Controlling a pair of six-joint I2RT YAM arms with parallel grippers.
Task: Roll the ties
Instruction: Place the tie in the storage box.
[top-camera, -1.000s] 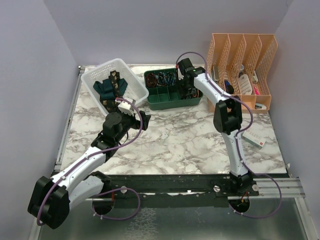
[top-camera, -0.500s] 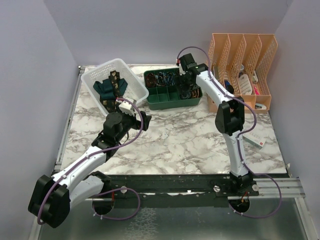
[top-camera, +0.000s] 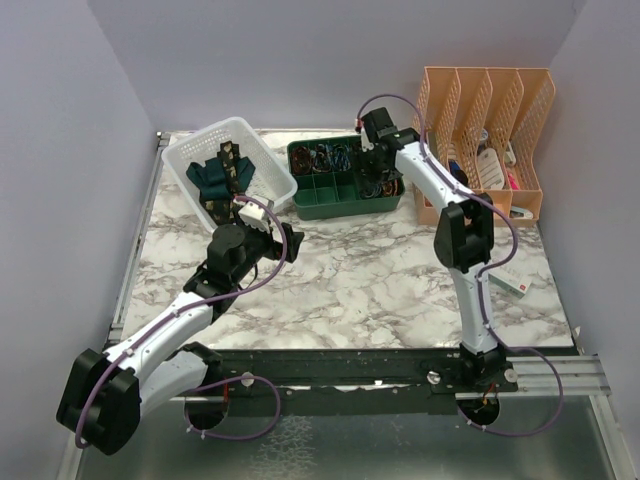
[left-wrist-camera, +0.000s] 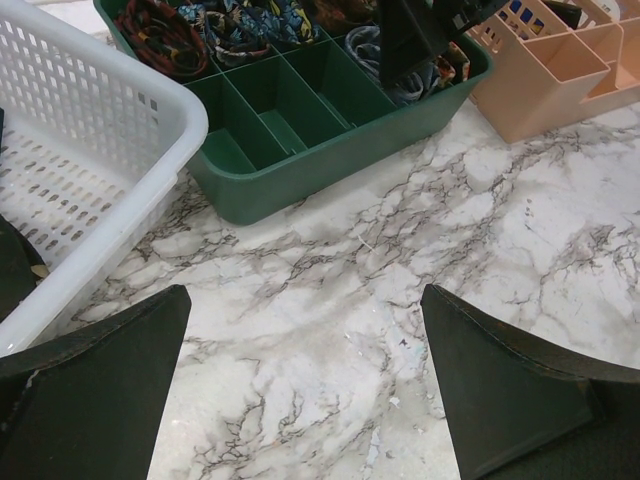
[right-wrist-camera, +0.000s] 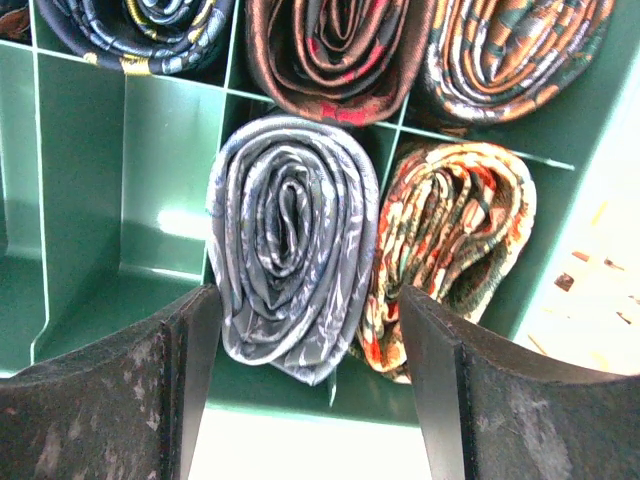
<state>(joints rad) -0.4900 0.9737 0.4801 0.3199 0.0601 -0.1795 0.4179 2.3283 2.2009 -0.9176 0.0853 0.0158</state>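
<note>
My right gripper (top-camera: 375, 172) hangs over the green divided tray (top-camera: 345, 207). In the right wrist view its jaws (right-wrist-camera: 305, 295) are open, standing either side of a rolled blue-grey patterned tie (right-wrist-camera: 290, 260) that rests in a tray compartment, not pinched. A dark teal tie (top-camera: 208, 178) and a black-brown tie with gold pattern (top-camera: 232, 163) lie unrolled in the white basket (top-camera: 268, 160). My left gripper (top-camera: 290, 238) is open and empty well above the marble (left-wrist-camera: 305, 385), between the basket (left-wrist-camera: 90, 130) and the tray (left-wrist-camera: 300, 185).
Several other rolled ties fill neighbouring tray compartments, one orange-floral (right-wrist-camera: 450, 250) and one brown-red (right-wrist-camera: 335, 50). A peach file organizer (top-camera: 485, 100) stands behind and right of the tray. A small white and red box (top-camera: 508, 278) lies by the right arm.
The right gripper's jaws have spread apart off the blue-grey roll, and the wrist has shifted slightly over the tray. The left arm has stayed still.
</note>
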